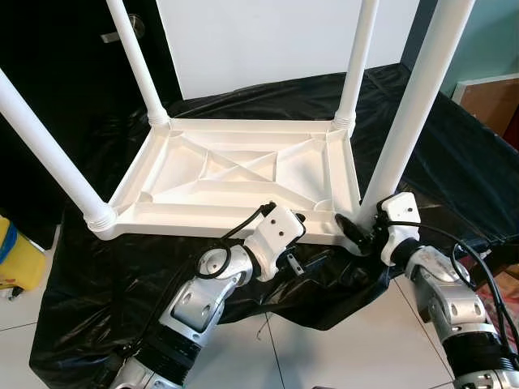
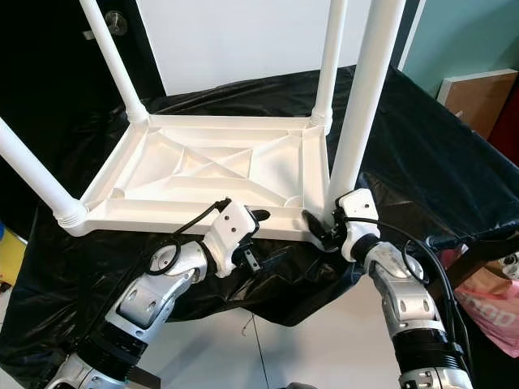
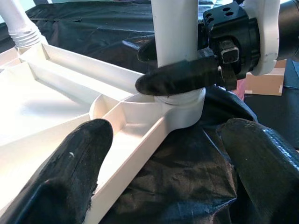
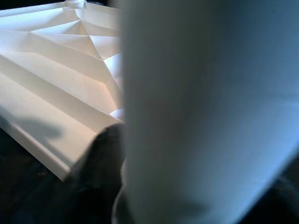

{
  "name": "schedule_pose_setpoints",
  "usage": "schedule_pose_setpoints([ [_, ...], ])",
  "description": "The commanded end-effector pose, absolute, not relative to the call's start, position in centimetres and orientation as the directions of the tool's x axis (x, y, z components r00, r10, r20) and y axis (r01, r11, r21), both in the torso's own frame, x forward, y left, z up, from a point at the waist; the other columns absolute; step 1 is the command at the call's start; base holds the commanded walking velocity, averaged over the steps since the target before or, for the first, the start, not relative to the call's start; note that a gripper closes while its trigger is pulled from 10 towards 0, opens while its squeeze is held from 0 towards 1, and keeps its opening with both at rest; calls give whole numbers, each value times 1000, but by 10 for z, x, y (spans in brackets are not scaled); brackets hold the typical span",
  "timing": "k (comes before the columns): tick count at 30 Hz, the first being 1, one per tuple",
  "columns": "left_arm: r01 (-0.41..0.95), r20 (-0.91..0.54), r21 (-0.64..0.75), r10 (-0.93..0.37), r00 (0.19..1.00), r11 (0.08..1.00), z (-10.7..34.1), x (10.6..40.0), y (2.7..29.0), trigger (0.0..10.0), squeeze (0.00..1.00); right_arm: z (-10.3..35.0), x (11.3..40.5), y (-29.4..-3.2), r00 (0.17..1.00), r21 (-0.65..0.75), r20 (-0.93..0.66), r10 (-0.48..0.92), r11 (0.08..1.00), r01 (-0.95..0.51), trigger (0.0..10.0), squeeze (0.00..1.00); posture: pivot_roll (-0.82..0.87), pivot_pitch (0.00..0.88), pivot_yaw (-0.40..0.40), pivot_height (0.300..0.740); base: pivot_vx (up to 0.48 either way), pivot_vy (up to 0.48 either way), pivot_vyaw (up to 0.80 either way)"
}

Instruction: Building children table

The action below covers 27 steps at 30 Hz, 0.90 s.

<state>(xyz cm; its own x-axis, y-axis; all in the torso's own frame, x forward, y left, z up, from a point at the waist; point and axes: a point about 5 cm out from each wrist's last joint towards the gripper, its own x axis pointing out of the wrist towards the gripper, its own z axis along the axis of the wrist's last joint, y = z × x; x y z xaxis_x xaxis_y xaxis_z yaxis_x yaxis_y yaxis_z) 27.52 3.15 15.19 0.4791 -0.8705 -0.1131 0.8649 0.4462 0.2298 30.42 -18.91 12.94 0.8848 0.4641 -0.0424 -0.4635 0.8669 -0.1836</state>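
The white table (image 1: 243, 174) lies upside down on black sheeting (image 1: 454, 162), legs up. The right tool (image 1: 357, 231) is clenched round the near right leg (image 1: 405, 121); the left tool (image 3: 163, 172) gapes beside that corner.

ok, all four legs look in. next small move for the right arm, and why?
Probably twist the near-right leg a little further to seat it. The right gripper is shut on the leg just above its socket on the upside-down tabletop, and the left gripper, open, straddles the near edge to steady it. Whether the joint is fully tight can't be seen.
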Motion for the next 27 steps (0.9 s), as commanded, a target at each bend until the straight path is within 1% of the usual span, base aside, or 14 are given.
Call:
schedule_pose_setpoints([
  [1,863,-125,238,-867,482,445,151,277,34,10000,0,121,303,-177,848,-170,-80,524,831,-529,0,0,-183,21,-1,740,0,0,0],
  [4,862,-127,241,-866,484,446,150,276,35,10000,0,119,301,-177,842,-159,-88,532,827,-539,0,0,-184,20,-1,740,0,0,0],
  [5,862,-128,242,-866,484,446,150,276,35,10000,0,118,301,-178,845,-148,-91,527,832,-535,275,0,-184,19,0,740,0,0,0],
  [6,862,-128,242,-866,484,446,150,277,35,10000,0,117,302,-178,850,-138,-92,519,839,-527,10000,0,-185,19,2,740,0,0,0],
  [12,862,-129,243,-866,483,445,150,277,35,10000,0,115,304,-180,869,-131,-99,484,860,-494,10000,0,-187,18,5,740,0,0,0],
  [16,865,-131,244,-868,478,439,150,277,35,10000,0,109,306,-181,909,-135,-112,402,900,-415,10000,0,-189,17,8,740,0,0,0],
  [17,865,-131,244,-868,478,439,150,277,35,10000,0,109,306,-181,909,-135,-112,402,900,-415,10000,0,-189,17,8,740,0,0,0],
  [18,865,-132,244,-869,477,437,150,276,35,10000,0,105,306,-179,925,-130,-115,362,918,-375,10000,0,-189,21,11,740,0,0,0],
  [26,866,-133,244,-870,475,436,150,276,34,10000,0,103,305,-177,934,-127,-116,337,928,-351,10000,0,-188,22,12,740,0,0,0],
  [27,867,-134,244,-870,474,435,150,276,34,10000,0,103,305,-174,944,-120,-112,309,939,-322,10000,0,-186,24,12,740,0,0,0],
])
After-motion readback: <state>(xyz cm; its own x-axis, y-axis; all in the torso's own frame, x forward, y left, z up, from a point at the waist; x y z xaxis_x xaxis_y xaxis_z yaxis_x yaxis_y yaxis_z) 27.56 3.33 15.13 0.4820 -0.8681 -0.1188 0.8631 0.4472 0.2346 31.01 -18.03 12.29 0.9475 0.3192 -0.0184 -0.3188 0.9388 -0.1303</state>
